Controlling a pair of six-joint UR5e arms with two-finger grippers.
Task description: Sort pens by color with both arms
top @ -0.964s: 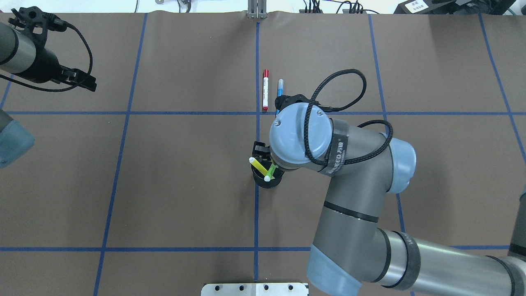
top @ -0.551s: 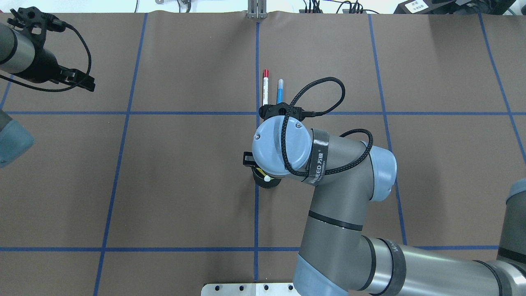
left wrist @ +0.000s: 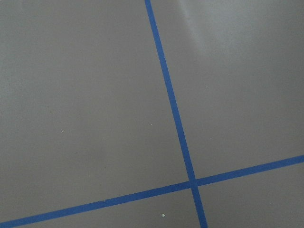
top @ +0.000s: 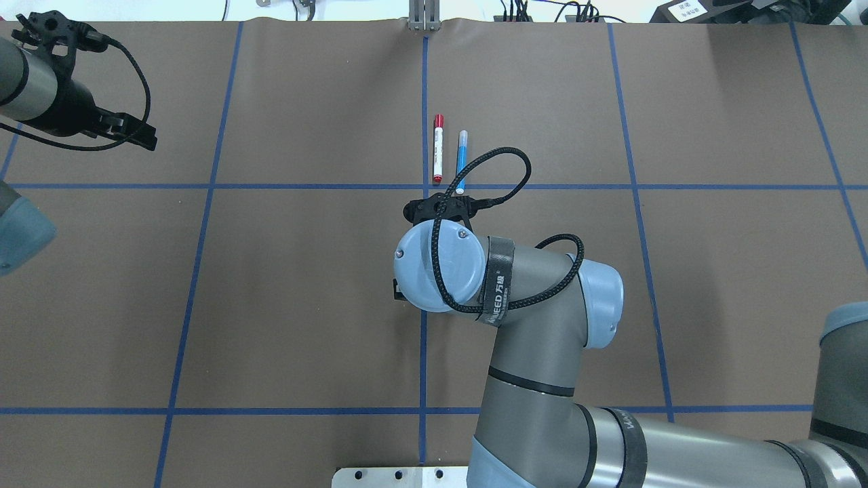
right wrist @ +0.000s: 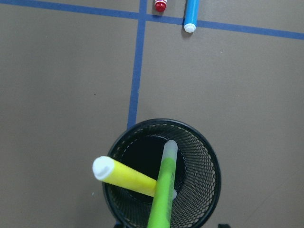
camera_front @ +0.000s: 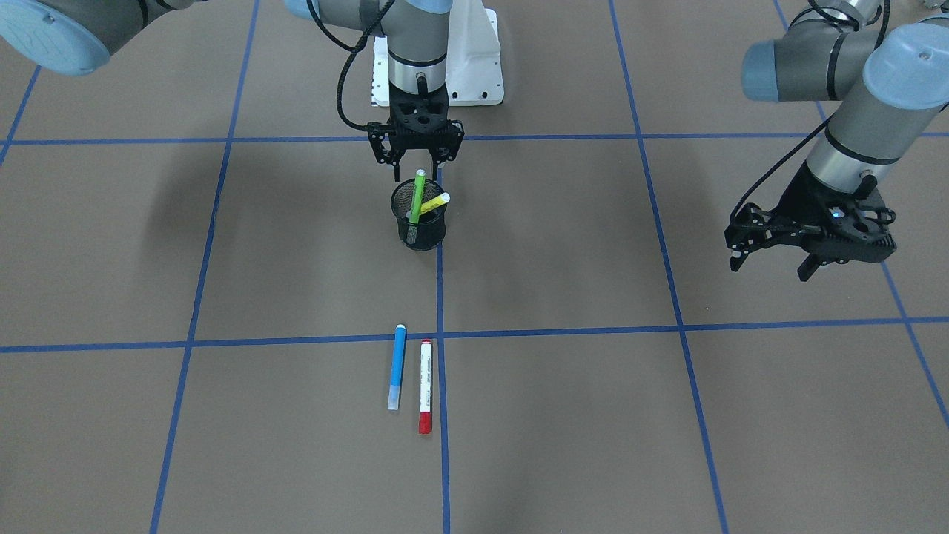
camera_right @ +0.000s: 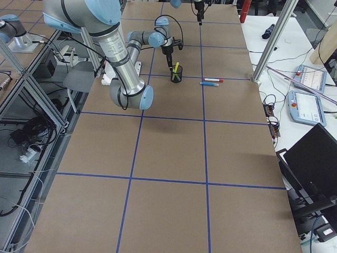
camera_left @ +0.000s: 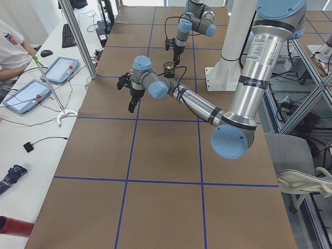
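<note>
A lime green pen (camera_front: 418,194) and a yellow pen (camera_front: 434,202) stand tilted in a black mesh cup (camera_front: 420,230). My right gripper (camera_front: 419,170) hangs open just above the cup, with the green pen's top between its fingers, apart from them. The right wrist view looks down on the green pen (right wrist: 164,190), the yellow pen (right wrist: 126,175) and the cup rim (right wrist: 211,161). A blue pen (camera_front: 397,367) and a white pen with a red cap (camera_front: 425,386) lie side by side on the table, also in the overhead view, blue (top: 462,161) and red-capped (top: 438,157). My left gripper (camera_front: 771,263) hovers open and empty, far off.
The table is brown with blue tape lines (left wrist: 171,104) in a grid. The white metal base (camera_front: 474,67) stands behind the cup. In the overhead view my right arm's wrist (top: 441,268) hides the cup.
My right arm has swung left and back towards the base in the overhead view. Its wrist now covers the cup, and the red-capped and blue pens show in full. The left arm has barely moved.
</note>
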